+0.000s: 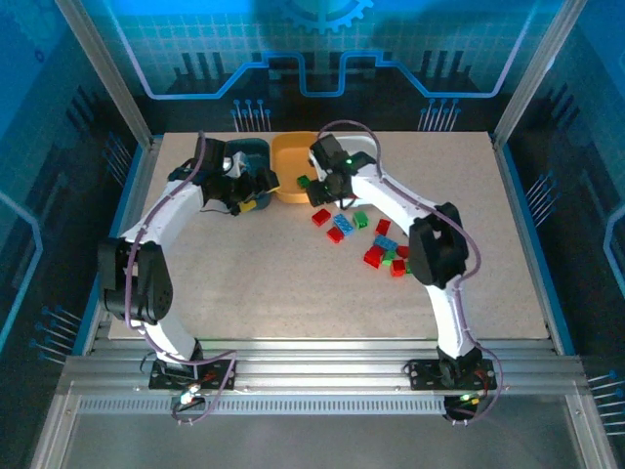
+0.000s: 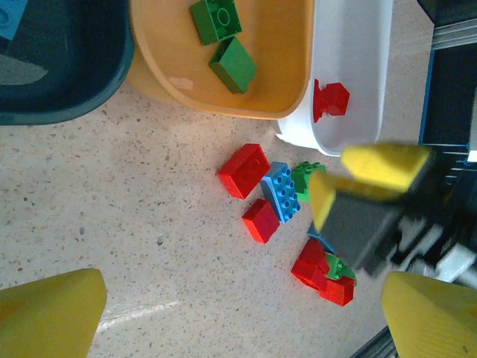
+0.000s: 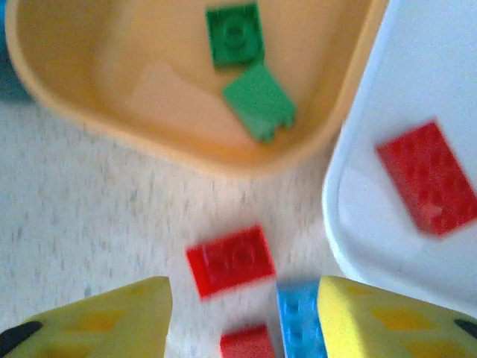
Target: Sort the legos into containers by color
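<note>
Loose legos lie mid-table: a red brick (image 1: pixel 320 217), a light blue one (image 1: pixel 343 224), a green one (image 1: pixel 360 220), and a red-green cluster (image 1: pixel 389 258). The dark teal tub (image 1: pixel 250 154) holds a light blue brick (image 2: pixel 11 15). Two green bricks (image 3: pixel 235 33) lie in the orange-yellow tub (image 1: pixel 291 161). In the white tub (image 3: pixel 358 224) there is a red brick (image 3: pixel 426 177). My right gripper (image 3: pixel 244 298) hangs open over a red brick (image 3: pixel 229 259) and a blue one (image 3: pixel 298 321), empty. Beside the teal tub my left gripper (image 2: pixel 238 328) is open and empty too.
The right arm (image 1: pixel 391 200) arcs over the white tub and hides most of it from above. The right gripper's yellow fingers (image 2: pixel 373 168) hover above the bricks in the left wrist view. Bare table (image 1: pixel 264 283) stretches in front of the bricks.
</note>
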`<control>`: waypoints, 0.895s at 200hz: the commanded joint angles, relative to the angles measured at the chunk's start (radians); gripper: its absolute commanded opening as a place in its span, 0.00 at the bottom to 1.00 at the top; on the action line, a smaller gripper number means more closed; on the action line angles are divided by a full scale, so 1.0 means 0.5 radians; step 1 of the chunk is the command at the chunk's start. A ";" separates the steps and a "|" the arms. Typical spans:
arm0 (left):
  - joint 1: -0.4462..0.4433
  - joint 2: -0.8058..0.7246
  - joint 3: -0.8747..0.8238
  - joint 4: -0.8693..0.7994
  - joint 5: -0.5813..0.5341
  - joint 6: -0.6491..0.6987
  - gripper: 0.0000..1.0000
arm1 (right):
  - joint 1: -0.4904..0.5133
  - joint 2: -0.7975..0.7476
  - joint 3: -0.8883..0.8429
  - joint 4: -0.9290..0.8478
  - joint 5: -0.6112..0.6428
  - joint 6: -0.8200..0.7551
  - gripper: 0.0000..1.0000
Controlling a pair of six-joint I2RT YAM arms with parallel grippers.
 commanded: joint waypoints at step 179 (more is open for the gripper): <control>-0.209 0.058 0.008 -0.039 0.018 0.059 0.97 | 0.176 -0.928 -1.541 0.068 0.304 0.736 0.73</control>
